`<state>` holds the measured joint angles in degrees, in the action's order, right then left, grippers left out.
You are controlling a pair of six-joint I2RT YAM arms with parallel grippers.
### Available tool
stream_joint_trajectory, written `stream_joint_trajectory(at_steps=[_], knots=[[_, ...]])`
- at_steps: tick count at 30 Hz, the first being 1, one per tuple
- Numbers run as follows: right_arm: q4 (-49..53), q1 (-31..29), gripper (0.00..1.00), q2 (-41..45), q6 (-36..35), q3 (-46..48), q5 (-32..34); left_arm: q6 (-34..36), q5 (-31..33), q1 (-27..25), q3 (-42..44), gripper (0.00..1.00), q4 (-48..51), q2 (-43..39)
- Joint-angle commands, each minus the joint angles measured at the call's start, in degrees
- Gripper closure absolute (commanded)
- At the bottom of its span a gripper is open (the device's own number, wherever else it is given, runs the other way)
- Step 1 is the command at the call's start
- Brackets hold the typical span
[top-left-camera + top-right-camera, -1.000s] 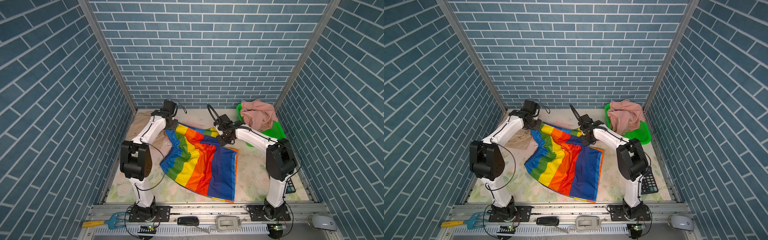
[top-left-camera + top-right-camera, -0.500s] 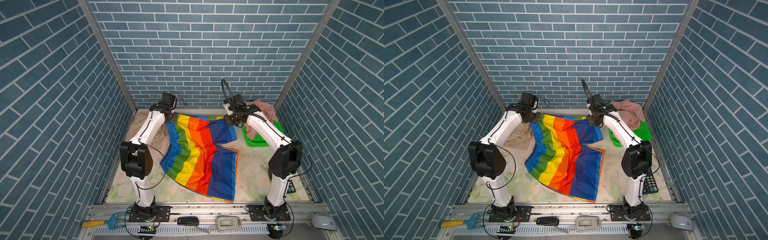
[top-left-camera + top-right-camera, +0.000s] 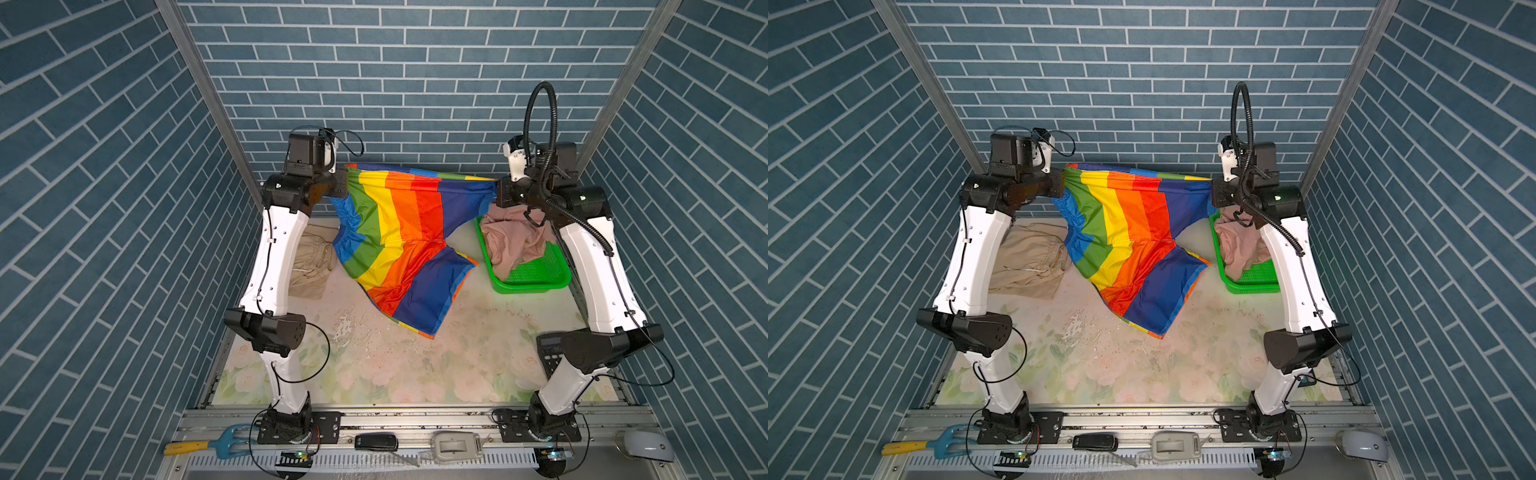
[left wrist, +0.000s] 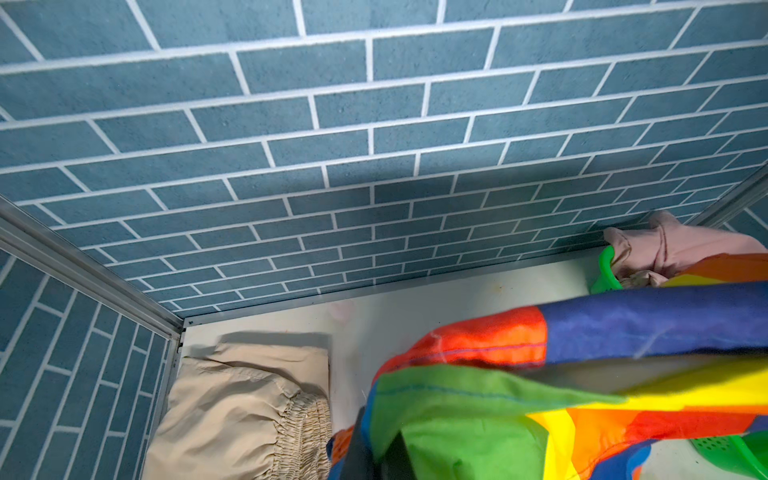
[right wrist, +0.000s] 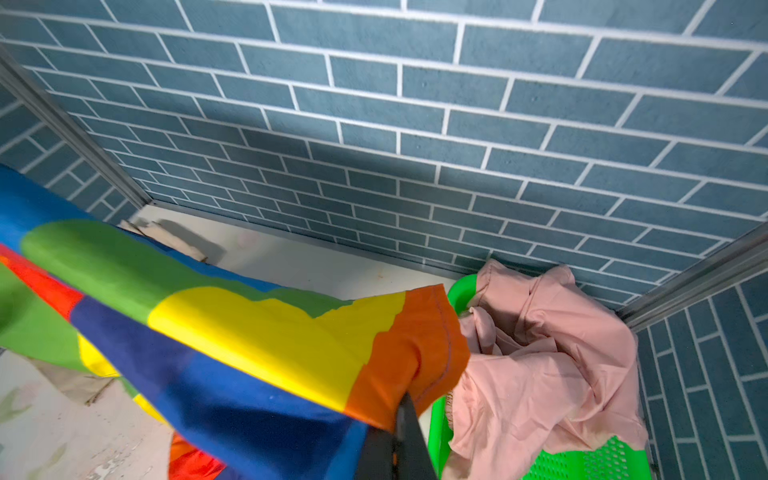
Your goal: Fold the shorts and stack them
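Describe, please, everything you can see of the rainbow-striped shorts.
The rainbow-striped shorts look like thin, shiny fabric in blue, green, yellow, orange, red and dark blue bands. They hang spread between the arms: the left claw is shut on one top corner, the right claw on the other. The top edge is pulled taut; the legs drape down, and the lowest hem seems to reach the table.

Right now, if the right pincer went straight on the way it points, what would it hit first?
The right pincer is shut on the rainbow shorts, so that cloth comes first. Beyond it, probably the green basket rim or the brick wall; depth is unclear.
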<state>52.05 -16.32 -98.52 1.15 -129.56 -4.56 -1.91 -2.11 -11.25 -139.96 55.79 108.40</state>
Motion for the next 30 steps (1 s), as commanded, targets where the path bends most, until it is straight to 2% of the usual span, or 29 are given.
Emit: stream_joint_trajectory(at_steps=[1, 5, 8, 11, 15, 18, 20, 24, 30], knots=[[2.52, 3.82, 1.0, 5.01, -0.17, -1.23, 3.19, -2.05, 6.47, 3.1, 2.15, 1.0, 1.59, -4.86], [-2.07, 3.83, 1.0, 13.24, 0.38, 1.9, 0.34, -4.3, 4.73, 2.74, 5.4, 1.0, -0.43, -12.01], [-4.53, 4.12, 1.0, 17.99, 0.51, 0.54, -1.61, -6.64, 2.68, 2.72, 6.83, 1.0, -2.18, -18.18], [-2.96, 4.62, 1.0, 18.02, 0.44, -6.39, -1.05, -9.47, 1.06, 2.72, 7.29, 1.0, -3.58, -23.84], [0.32, 5.49, 1.0, 12.59, -1.29, -16.23, 1.53, -10.79, 1.5, 2.79, 6.76, 1.0, -4.6, -27.47], [1.16, 7.39, 1.0, 6.15, -1.17, -19.74, 1.74, -8.29, 5.0, 3.69, 4.41, 1.0, -3.01, -24.82], [0.79, 8.82, 1.0, 1.5, 0.29, -19.86, 0.39, -8.63, 3.38, 6.88, 4.39, 1.0, -2.28, -21.8], [0.59, 10.05, 1.0, -9.91, 2.18, -19.94, -2.74, -9.33, -0.15, 11.73, 9.76, 1.0, -3.34, -14.2], [0.31, 10.07, 1.0, -24.3, 3.4, -22.07, -6.64, -8.69, -2.63, 12.91, 18.01, 1.0, -7.2, -1.34]])
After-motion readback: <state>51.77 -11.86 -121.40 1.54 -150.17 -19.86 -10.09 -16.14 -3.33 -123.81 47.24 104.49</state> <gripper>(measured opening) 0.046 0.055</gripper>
